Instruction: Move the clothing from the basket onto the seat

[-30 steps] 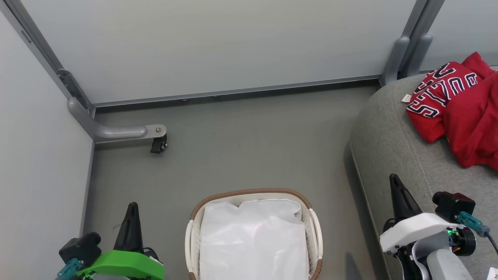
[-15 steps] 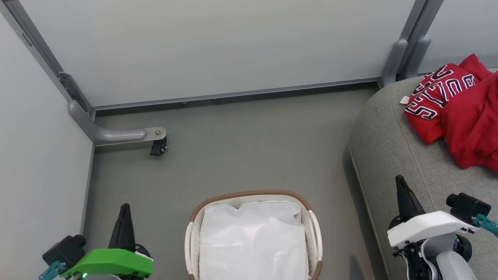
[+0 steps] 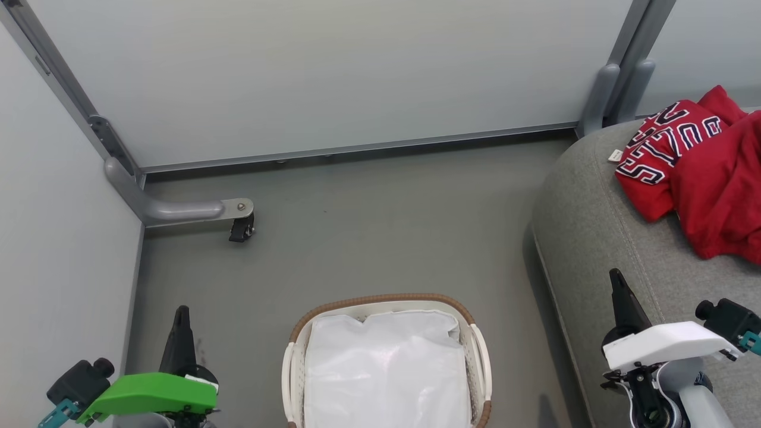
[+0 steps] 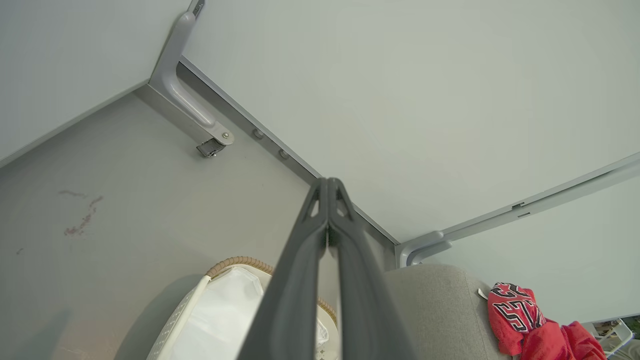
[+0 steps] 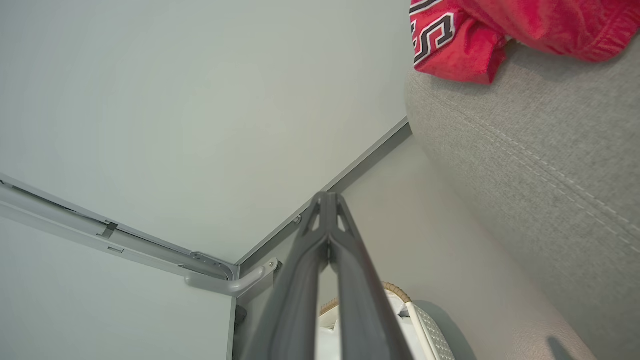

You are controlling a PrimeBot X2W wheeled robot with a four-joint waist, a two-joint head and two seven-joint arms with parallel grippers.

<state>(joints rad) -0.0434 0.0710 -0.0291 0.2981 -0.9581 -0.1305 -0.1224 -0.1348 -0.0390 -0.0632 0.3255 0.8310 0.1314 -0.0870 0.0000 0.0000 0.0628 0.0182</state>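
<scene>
The red clothing point(image 3: 695, 166) lies bunched on the grey seat point(image 3: 594, 226) at the right, the lettered jersey point(image 3: 660, 151) beside a plain red piece point(image 3: 722, 190). On the floor at the bottom centre stands the basket point(image 3: 386, 300), with just its white liner point(image 3: 386, 374) inside. My left gripper point(image 3: 180, 315) is shut and holds nothing, left of the basket. Over the seat's front edge my right gripper point(image 3: 615, 279) is shut, nothing in it. The clothing point(image 4: 530, 325) and the basket point(image 4: 235, 262) show past my shut left gripper point(image 4: 328, 182) in the left wrist view. The clothing point(image 5: 475, 35) lies on the seat point(image 5: 525, 165) beyond my shut right gripper point(image 5: 327, 196).
Pale partition walls point(image 3: 333, 77) close off the back and left. A grey bracket foot with a castor point(image 3: 241, 226) juts onto the floor at the back left. A grey post point(image 3: 612, 89) stands by the seat's far corner. Bare grey floor point(image 3: 380, 226) lies between basket and wall.
Both grippers have moved slightly apart in the head view. The whole picture has shifted slightly, so the camera moved. The clothing and basket lie as before.
</scene>
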